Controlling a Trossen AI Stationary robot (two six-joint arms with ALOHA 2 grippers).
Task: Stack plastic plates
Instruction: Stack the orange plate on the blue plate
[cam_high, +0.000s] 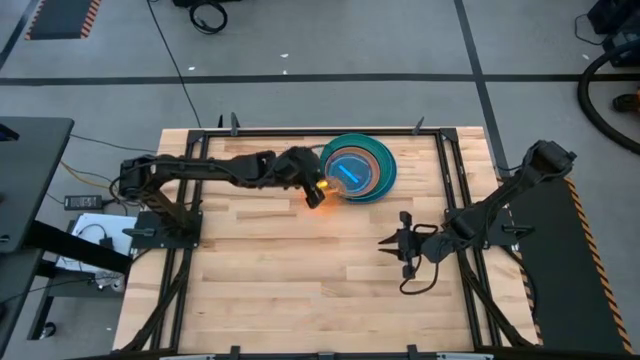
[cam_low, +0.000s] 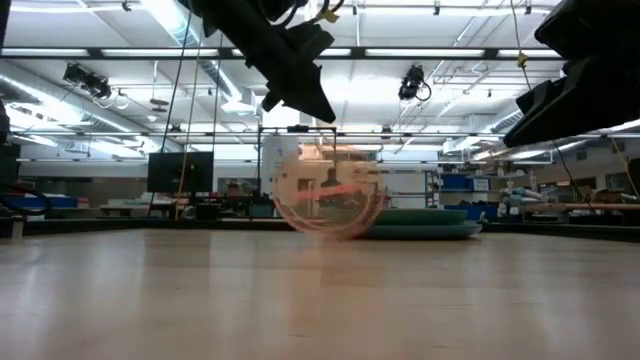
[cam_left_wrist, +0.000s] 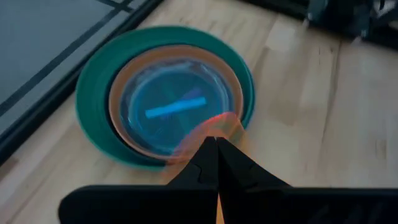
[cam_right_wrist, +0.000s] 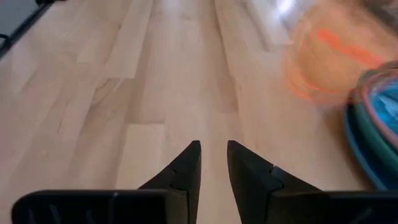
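The left gripper (cam_high: 322, 192) hangs over the wooden counter (cam_high: 270, 290), just at the near-left edge of the stack of plates (cam_high: 372, 178). Its fingers are pressed together on the rim of one small orange plate (cam_high: 318, 194), held tilted on edge and blurred; whether it touches the stack I cannot tell. From low down, that see-through orange plate (cam_low: 328, 192) stands almost upright in front of the stack (cam_low: 425, 225) and hides its left part.

The stack sits at the counter's far side, a little right of the middle. I count four plates for sure: a large blue one at the bottom, a teal-green one, a peach-tan one (cam_left_wrist: 118, 87), then a clear bluish one (cam_left_wrist: 168, 112) on top.

Further right, the right gripper (cam_high: 386, 243) waits over bare wood, well apart from the stack, fingers (cam_right_wrist: 186, 168) a little spread, pinching nothing.
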